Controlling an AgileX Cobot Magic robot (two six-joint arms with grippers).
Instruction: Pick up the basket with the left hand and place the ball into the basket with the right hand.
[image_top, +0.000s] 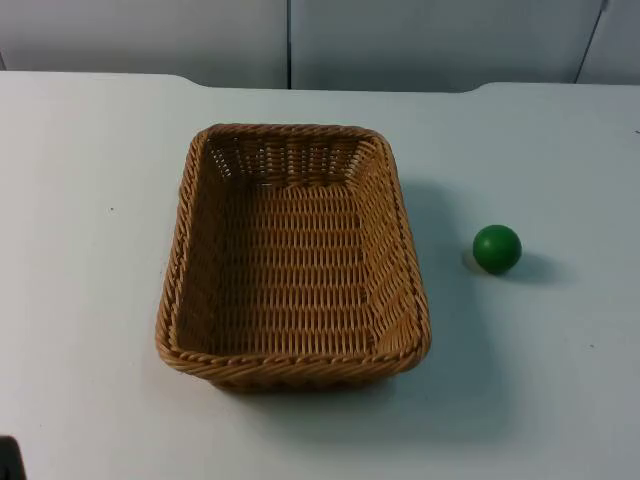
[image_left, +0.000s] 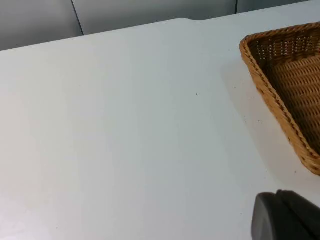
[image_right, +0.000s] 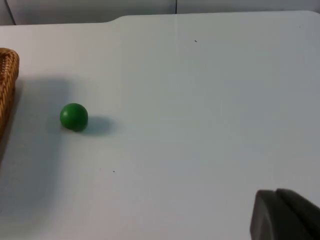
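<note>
The left pincer (image_left: 286, 216) hangs above bare counter (image_left: 125, 130), off to the basket's left side and well apart from it; a single black fingertip is what can be made out, and it is clenched. The right pincer (image_right: 285, 215) hangs likewise over open counter, to the right of the ball and well apart from it, and it is clenched too, with just one dark fingertip in sight. Neither pincer touches anything.

From the left wrist view, one corner of the woven basket (image_left: 280, 85) comes in, with its braided rim and part of the inner wall. From the right wrist view, the green ball (image_right: 74, 117) sits on the counter, its shadow beside it, with a sliver of the basket's rim close by.

The top view gives the full layout: the tan wicker basket (image_top: 292, 258), rectangular and upright, rests flat near the middle of the white counter (image_top: 90, 200), holding nothing. The ball (image_top: 497, 248) lies to its right, near the basket but not touching. The grey partition wall (image_top: 400, 40) closes off the far edge.
</note>
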